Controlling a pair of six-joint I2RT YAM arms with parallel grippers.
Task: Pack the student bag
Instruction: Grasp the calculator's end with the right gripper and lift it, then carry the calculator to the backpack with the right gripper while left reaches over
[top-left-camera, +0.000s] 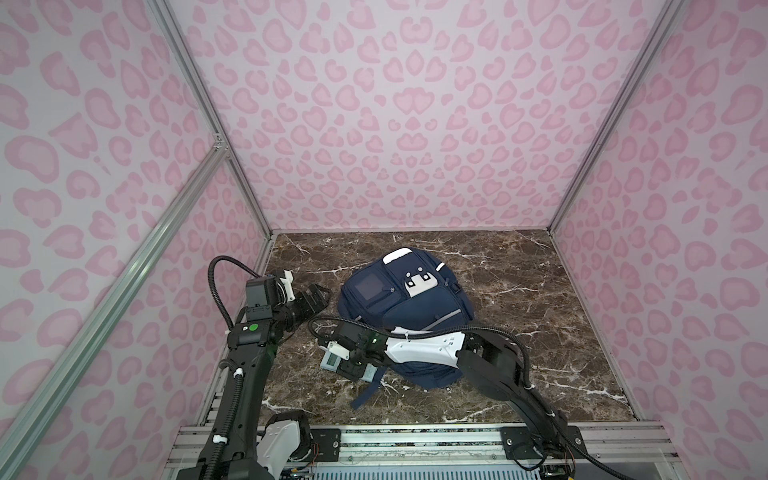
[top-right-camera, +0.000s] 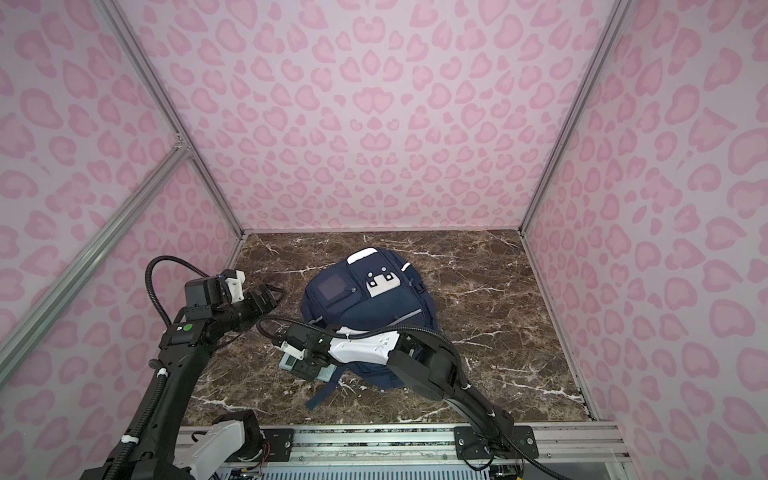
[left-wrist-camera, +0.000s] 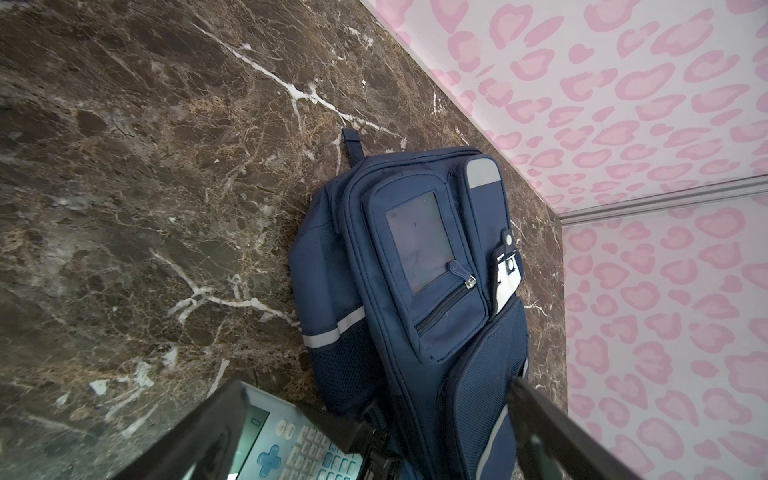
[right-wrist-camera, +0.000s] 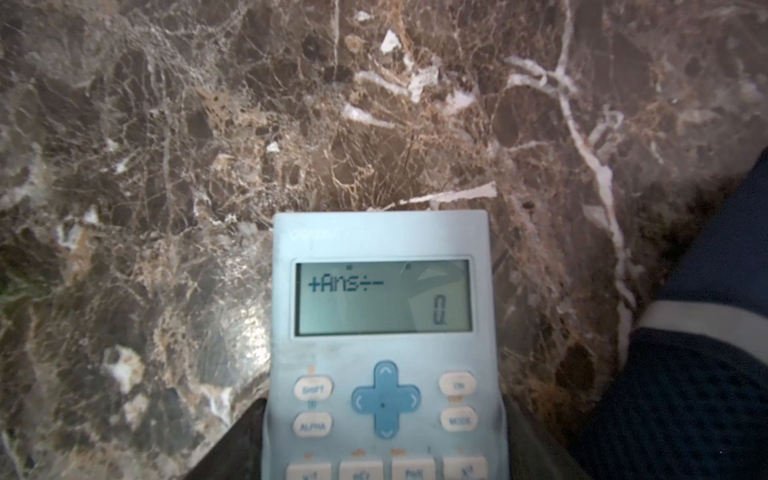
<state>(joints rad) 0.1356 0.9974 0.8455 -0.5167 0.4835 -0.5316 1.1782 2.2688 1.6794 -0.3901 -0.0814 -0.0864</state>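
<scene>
Navy backpack (top-left-camera: 399, 313), white-striped with a grey window pocket, lies flat; left gripper (top-left-camera: 320, 296) fingers spread, right gripper (top-left-camera: 353, 369) straddles calculator (right-wrist-camera: 384, 232), grip unclear.

- We see a light-blue calculator (right-wrist-camera: 384, 353) lying on the brown marble table (right-wrist-camera: 166, 145), its display (right-wrist-camera: 383, 298) reading "+Ans÷−" and 0.
- Our right tool (right-wrist-camera: 383, 415) straddles it, with dark fingers (right-wrist-camera: 245, 440) against both side edges.
- The student bag (right-wrist-camera: 706, 395) lies just beside it, showing navy mesh and a white stripe.

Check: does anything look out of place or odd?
The calculator, lying between the fingers of the right pincer, is switched on. Its display shows a stray string of operators, as if keys were pressed. The student bag shows no open compartment. Nothing spilled or damaged.
</scene>
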